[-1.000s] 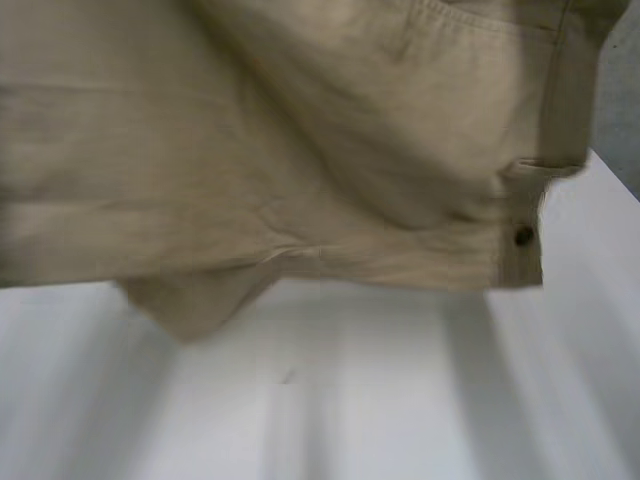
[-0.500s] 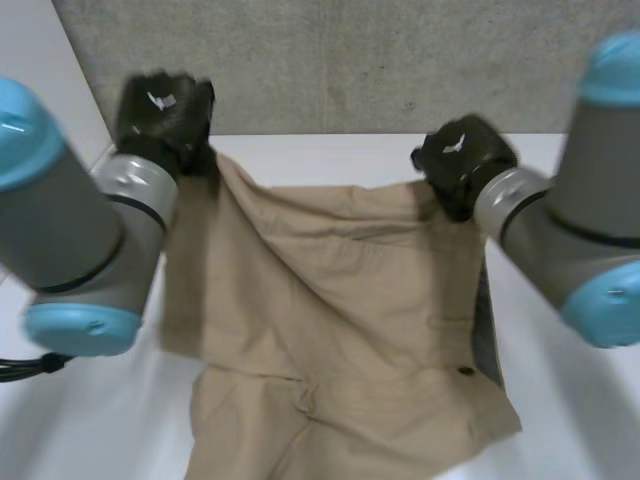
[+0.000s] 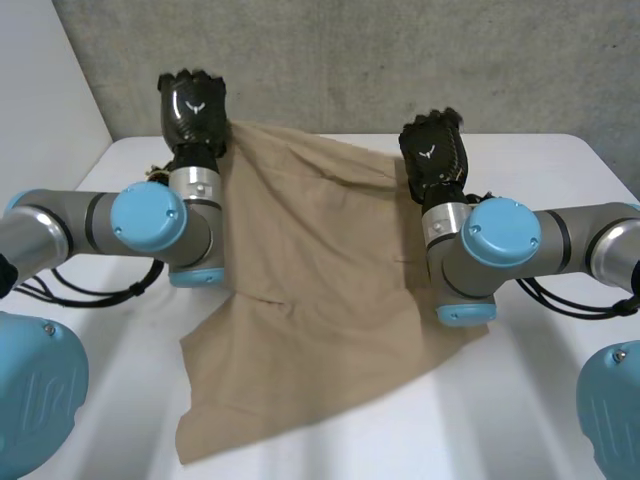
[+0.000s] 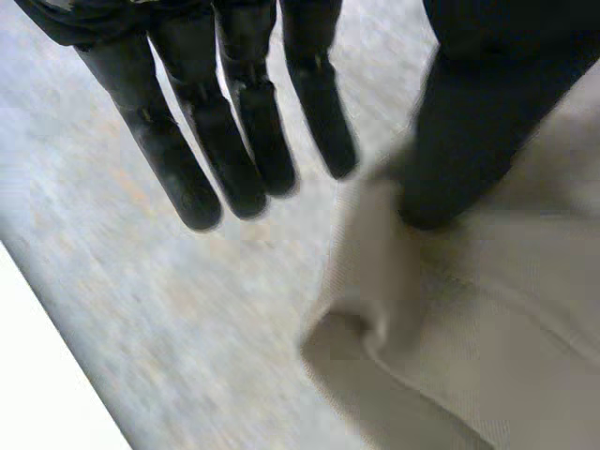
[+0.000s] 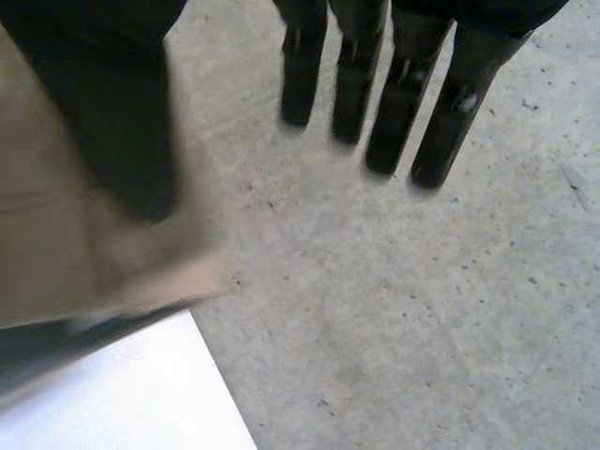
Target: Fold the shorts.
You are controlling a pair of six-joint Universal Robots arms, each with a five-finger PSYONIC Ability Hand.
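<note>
Shorts [image 3: 320,300] of plain beige cloth, spread on the white table [image 3: 540,400]. The near part lies flat toward the table's near edge. The far edge is raised at the table's far edge, where both hands meet it.

Left hand [image 3: 193,108], above the table's far-left corner: fingers [image 4: 314,94] straight and set well apart from the thumb [image 4: 469,112]. The cloth's corner rests against the thumb alone, so the hand is spread wide and no pinch can be seen.

Right hand [image 3: 432,152], further along the same far edge of the table: fingers [image 5: 401,94] likewise straight, thumb [image 5: 112,112] lying on the cloth's edge, and nothing closed between thumb and fingers.

Handling, as a judgement: the cloth looks light, soft and limp (it creases and sags between the two hands). It would not keep any shape by itself and would slide off a straight thumb. The firmest holds are probably the two far corners, each pinched between thumb and fingers where the hem doubles the cloth. A grip in the middle of the fabric would only bunch it up. Raising both corners evenly above the table should keep the fold line straight.
</note>
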